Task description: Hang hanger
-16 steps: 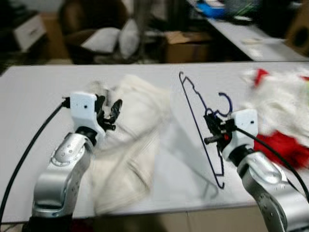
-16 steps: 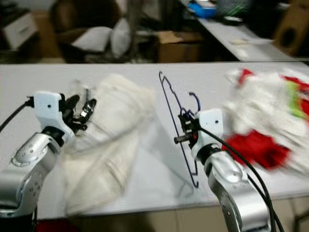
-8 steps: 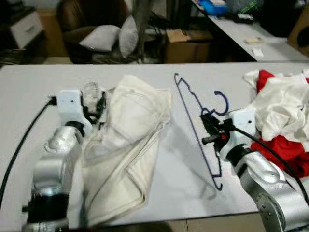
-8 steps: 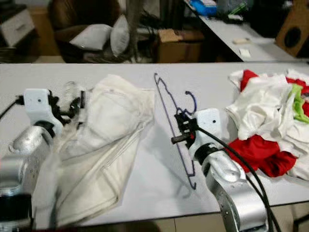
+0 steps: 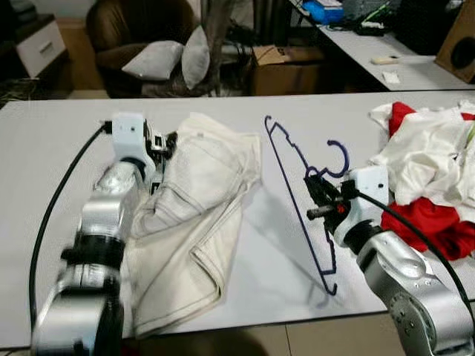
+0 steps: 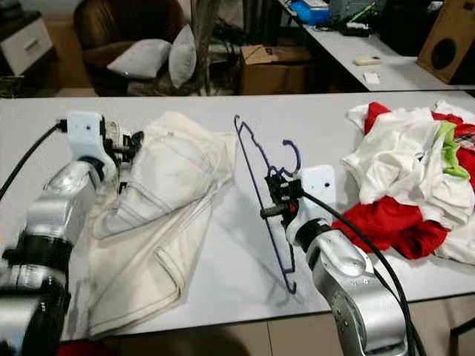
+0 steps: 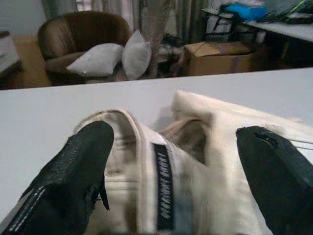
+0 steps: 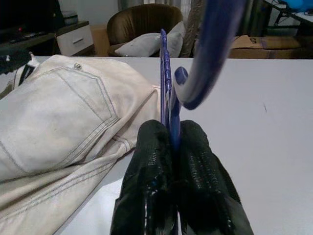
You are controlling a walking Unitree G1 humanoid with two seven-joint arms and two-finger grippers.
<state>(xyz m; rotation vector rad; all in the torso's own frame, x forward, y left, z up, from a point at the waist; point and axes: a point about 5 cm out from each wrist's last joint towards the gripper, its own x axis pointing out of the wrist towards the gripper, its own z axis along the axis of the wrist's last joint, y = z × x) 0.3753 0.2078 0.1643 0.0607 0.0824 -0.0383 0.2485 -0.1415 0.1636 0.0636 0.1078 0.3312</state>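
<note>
A dark blue hanger (image 5: 297, 193) stands on edge above the white table (image 5: 44, 148), its hook (image 5: 341, 157) pointing right. My right gripper (image 5: 318, 194) is shut on the hanger near the base of the hook; in the right wrist view both fingers (image 8: 151, 147) press against the blue bar (image 8: 165, 78). Cream trousers (image 5: 193, 215) lie spread left of the hanger. My left gripper (image 7: 173, 134) is open at their waistband (image 7: 161, 196), one finger on each side of it.
A heap of red and white clothes (image 5: 430, 170) lies at the table's right end. Behind the table are a brown armchair with pillows (image 5: 148, 44), a cardboard box (image 5: 286, 70) and a second table (image 5: 386, 67). The near table edge runs close to my arms.
My left arm has stretched farther across the table, bringing its gripper up to the trousers' waistband. The right gripper keeps the hanger in much the same place.
</note>
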